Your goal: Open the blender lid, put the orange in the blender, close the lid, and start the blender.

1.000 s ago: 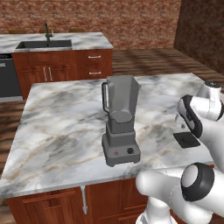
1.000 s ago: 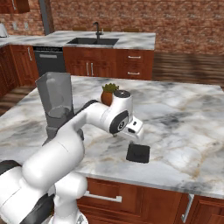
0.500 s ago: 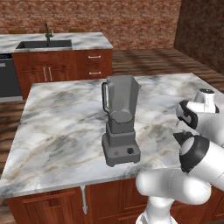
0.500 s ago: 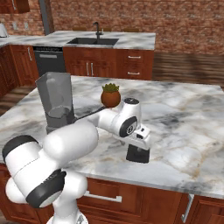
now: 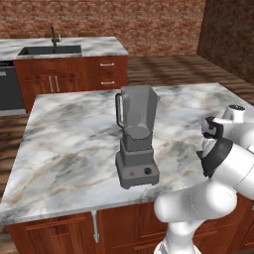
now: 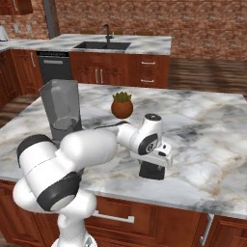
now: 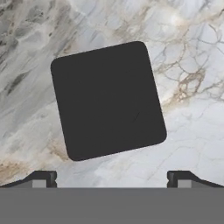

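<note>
Lowered since a second ago, the white arm's two-finger gripper [image 7: 112,177] now hangs spread wide and empty directly above the dark charcoal squarish blender lid [image 7: 108,100], which lies flat on the marble island counter [image 5: 69,144], well apart from the uncapped tall grey blender [image 5: 136,135].

clear: bare marble counter [image 7: 192,131] all round blender lid [image 7: 108,100] — obstacles: blender [image 5: 136,136] well apart
</note>
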